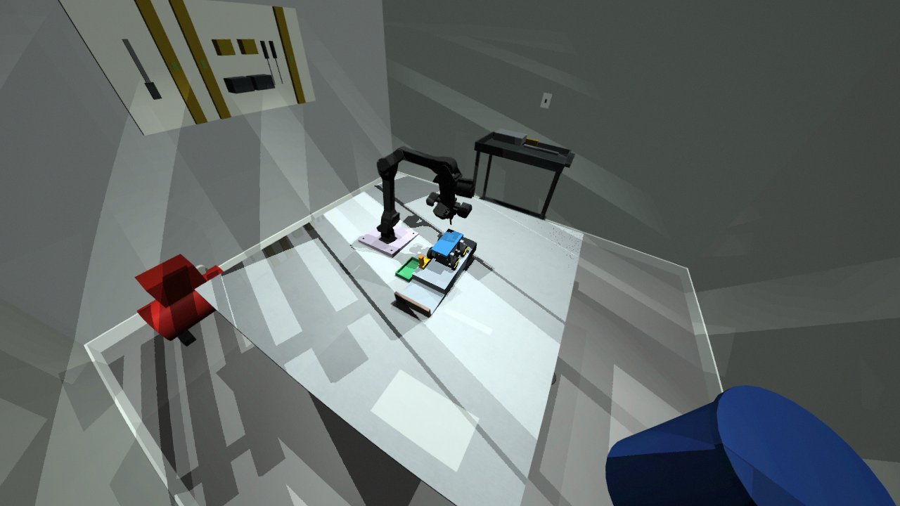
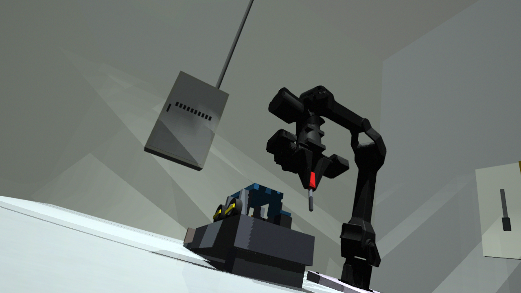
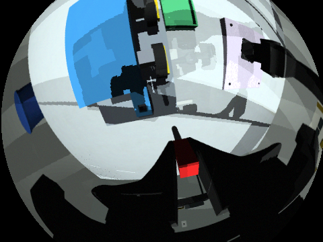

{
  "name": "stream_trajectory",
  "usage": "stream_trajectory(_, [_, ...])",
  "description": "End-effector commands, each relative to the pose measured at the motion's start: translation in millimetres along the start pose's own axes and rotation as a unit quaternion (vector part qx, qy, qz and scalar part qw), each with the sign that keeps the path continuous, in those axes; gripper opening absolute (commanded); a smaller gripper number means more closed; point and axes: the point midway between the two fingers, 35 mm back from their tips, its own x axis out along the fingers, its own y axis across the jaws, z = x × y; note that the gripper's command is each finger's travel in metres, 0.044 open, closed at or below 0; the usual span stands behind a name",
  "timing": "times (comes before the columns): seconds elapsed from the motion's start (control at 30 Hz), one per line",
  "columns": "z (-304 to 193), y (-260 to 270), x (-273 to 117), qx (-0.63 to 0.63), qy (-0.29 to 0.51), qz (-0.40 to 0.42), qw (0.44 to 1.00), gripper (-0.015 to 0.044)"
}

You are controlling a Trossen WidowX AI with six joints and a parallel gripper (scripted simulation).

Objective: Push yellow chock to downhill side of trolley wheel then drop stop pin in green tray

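My gripper (image 1: 450,217) (image 2: 311,186) (image 3: 180,142) is shut on the stop pin's red head (image 2: 312,179) (image 3: 189,170). The pin's grey shaft (image 2: 310,201) (image 3: 175,133) points down, free in the air, outside the ramp's uphill end. The blue trolley (image 1: 448,242) (image 2: 274,200) (image 3: 97,60) stands upright on the ramp (image 1: 432,277) (image 2: 273,237) (image 3: 118,115). The chock's orange handle (image 1: 420,258) stands at the downhill side of the trolley's tray-side wheel; whether the chock touches the wheel is too small to tell. The green tray (image 1: 408,270) (image 3: 178,13) lies beside the ramp.
A blue socket block (image 3: 142,107) sits at the ramp's uphill end. The arm's pale base plate (image 1: 388,245) (image 3: 235,74) lies on the tray's side of the ramp. A brown end stop (image 1: 412,302) (image 2: 189,235) edges the ramp's low end. A black side table (image 1: 522,150) stands behind.
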Motion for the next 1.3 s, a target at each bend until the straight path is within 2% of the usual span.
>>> stream_trajectory(0.0, [-1,-14,0,0.001,0.003,0.001,1.000,0.0000])
stream_trajectory(0.3, [-4,-44,0,0.002,0.003,0.000,1.000,0.0000])
stream_trajectory(0.5, [1,-45,0,0.002,0.003,0.000,1.000,0.0000])
stream_trajectory(1.27, [87,-42,-11,0.002,-0.001,0.000,1.000,0.0000])
